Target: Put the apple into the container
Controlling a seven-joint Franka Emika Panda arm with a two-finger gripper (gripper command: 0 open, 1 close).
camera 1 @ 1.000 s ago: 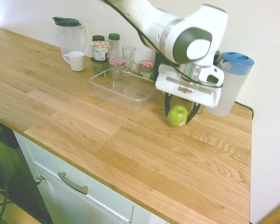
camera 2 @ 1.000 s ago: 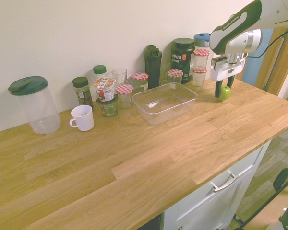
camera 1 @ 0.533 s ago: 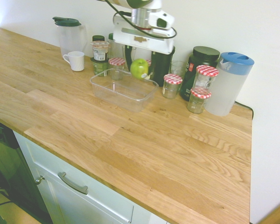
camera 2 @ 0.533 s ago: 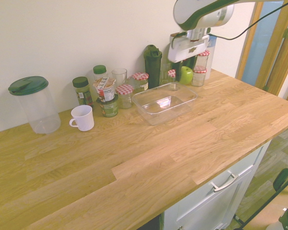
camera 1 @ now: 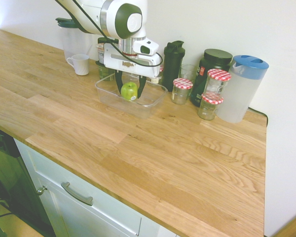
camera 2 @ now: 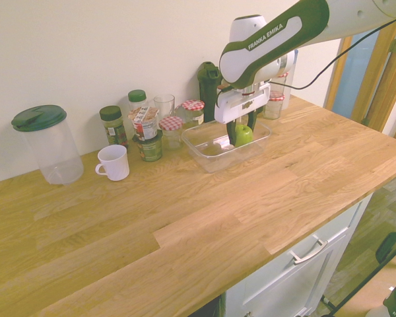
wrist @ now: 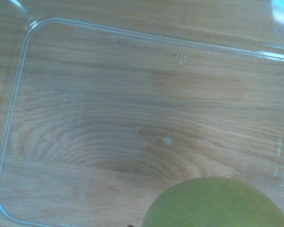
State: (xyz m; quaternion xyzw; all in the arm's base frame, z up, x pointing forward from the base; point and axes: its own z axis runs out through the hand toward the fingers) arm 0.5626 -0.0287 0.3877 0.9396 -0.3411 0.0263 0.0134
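Observation:
The bright green apple (camera 1: 129, 91) (camera 2: 243, 135) is held between the dark fingers of my gripper (camera 1: 129, 92) (camera 2: 242, 136), which is shut on it. It hangs at about the rim of the container (camera 1: 110, 94) (camera 2: 211, 155), a clear shallow rectangular tub on the wooden counter; I cannot tell whether the apple touches the floor of the tub. In the wrist view the apple (wrist: 217, 203) shows over the container's clear bottom (wrist: 109, 109).
Behind the tub stand red-checked-lid jars (camera 1: 182, 90), a black shaker bottle (camera 1: 172, 58), a dark tub (camera 1: 213, 58), a drinking glass (camera 2: 163, 104), spice jars (camera 2: 145, 125) and a white mug (camera 1: 80, 64). A blue-lidded pitcher (camera 1: 242, 88) stands at the right, a green-lidded pitcher (camera 2: 45, 144) at the far end.
The arm carried the apple from the counter near the blue-lidded pitcher up over the jars, then down to the rim of the clear tub. The grip on the apple stayed shut.

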